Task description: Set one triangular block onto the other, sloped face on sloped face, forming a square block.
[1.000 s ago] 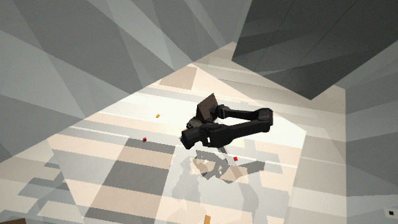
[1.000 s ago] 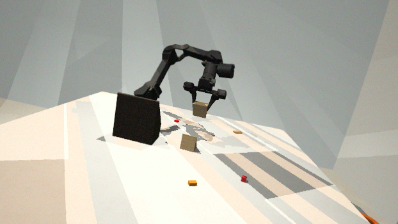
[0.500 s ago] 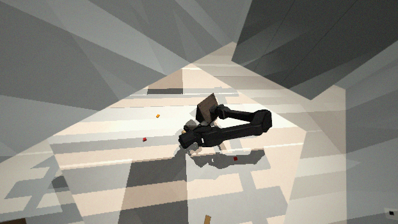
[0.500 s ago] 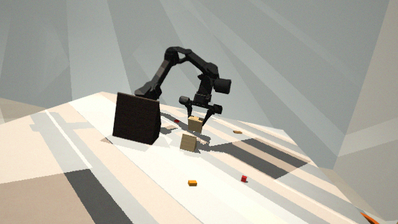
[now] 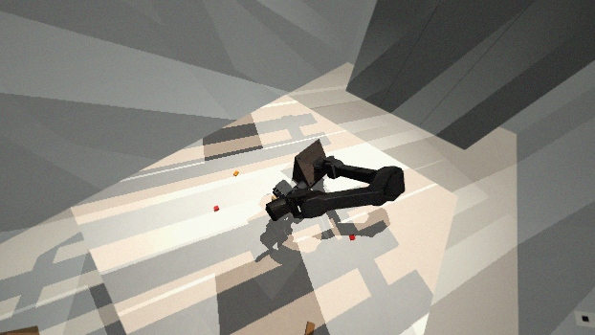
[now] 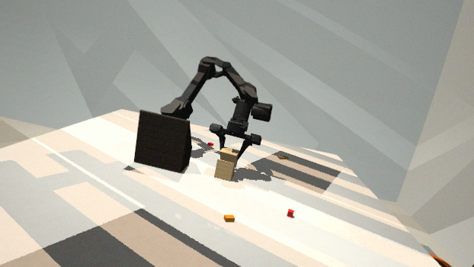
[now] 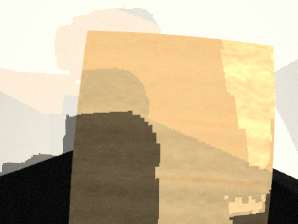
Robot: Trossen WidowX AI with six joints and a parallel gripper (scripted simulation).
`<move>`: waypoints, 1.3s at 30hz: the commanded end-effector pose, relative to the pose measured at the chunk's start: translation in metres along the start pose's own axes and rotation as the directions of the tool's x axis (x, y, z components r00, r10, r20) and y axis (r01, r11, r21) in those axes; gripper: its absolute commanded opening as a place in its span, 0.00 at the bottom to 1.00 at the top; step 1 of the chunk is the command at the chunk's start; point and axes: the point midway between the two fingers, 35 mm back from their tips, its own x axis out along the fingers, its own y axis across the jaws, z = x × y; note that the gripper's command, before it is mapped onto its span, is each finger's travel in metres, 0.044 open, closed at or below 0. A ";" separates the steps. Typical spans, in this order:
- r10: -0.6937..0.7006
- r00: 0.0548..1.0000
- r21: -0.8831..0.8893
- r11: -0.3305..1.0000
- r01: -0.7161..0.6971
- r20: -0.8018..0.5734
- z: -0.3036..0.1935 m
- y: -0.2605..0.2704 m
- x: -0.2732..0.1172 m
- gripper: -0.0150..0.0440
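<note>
My gripper (image 6: 230,154) is shut on a tan triangular block (image 6: 229,152) (image 7: 190,100), whose broad face fills much of the wrist view. The other triangular block (image 6: 225,170) stands on the table, directly below and slightly nearer the exterior camera. In that view the held block's lower edge meets or overlaps the lower block's top edge. I cannot tell whether the sloped faces touch or whether the ends are even. The wrist view does not show the lower block. In the top view the hand hides nearly all of both blocks.
A large dark wedge-shaped block (image 5: 308,165) (image 6: 161,141) stands near the arm's base, beside the hand. Small red cubes (image 5: 216,208) (image 6: 290,213) and an orange piece (image 5: 235,173) (image 6: 228,218) lie on the table. A brown-orange piece (image 5: 310,327) (image 6: 282,157) lies farther off.
</note>
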 end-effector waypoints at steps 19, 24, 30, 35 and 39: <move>0.015 1.000 0.011 1.000 -0.015 -0.002 0.000 -0.001 0.002 0.25; 0.015 1.000 0.011 1.000 -0.015 -0.002 0.000 -0.001 0.003 0.25; 0.015 1.000 0.011 1.000 -0.015 -0.002 0.000 -0.001 0.006 0.25; 0.015 1.000 0.011 1.000 -0.015 -0.002 0.000 0.000 0.010 0.25; 0.015 1.000 0.011 1.000 -0.015 -0.002 -0.001 0.000 0.012 0.25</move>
